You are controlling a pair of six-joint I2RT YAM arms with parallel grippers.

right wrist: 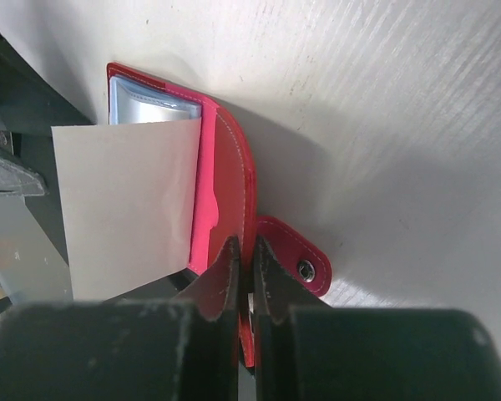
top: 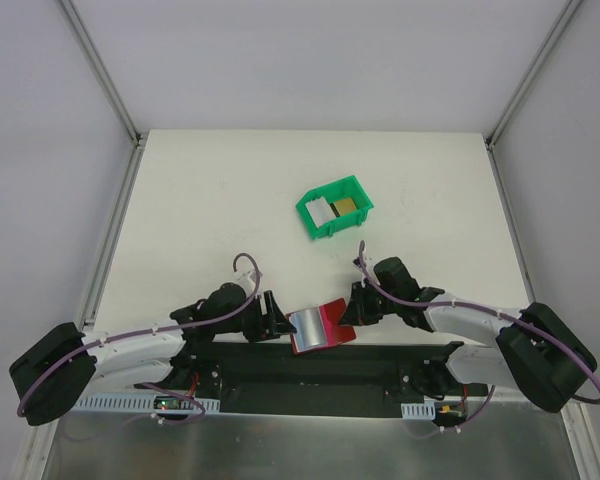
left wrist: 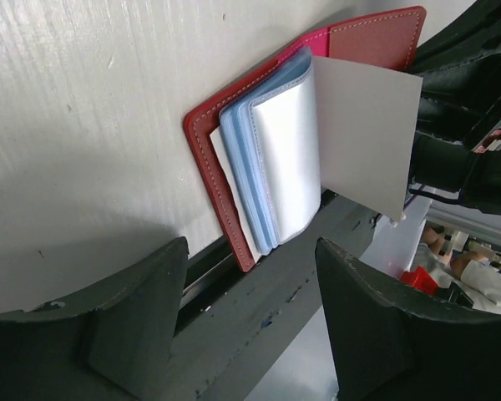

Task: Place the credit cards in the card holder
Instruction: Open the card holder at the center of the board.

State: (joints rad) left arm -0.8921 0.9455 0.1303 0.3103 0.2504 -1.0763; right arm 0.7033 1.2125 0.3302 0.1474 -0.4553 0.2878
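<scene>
The dark red card holder [top: 325, 322] is laid open at the near edge of the table [top: 210, 200], its pale blue sleeves [left wrist: 271, 159] fanned. A whitish-grey card [left wrist: 363, 138] is seen projecting from one sleeve. A pale card [top: 323, 209] and a golden card [top: 348, 205] are lodged in the green bin [top: 325, 229].

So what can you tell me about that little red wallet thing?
The card holder is a dark red, leather-looking folding wallet with pale stitching, lying open at the near edge of the table. Its glossy blue-grey sleeves fan up, a whitish card sticking out. The right claw pinches its cover beside the snap tab.
</scene>
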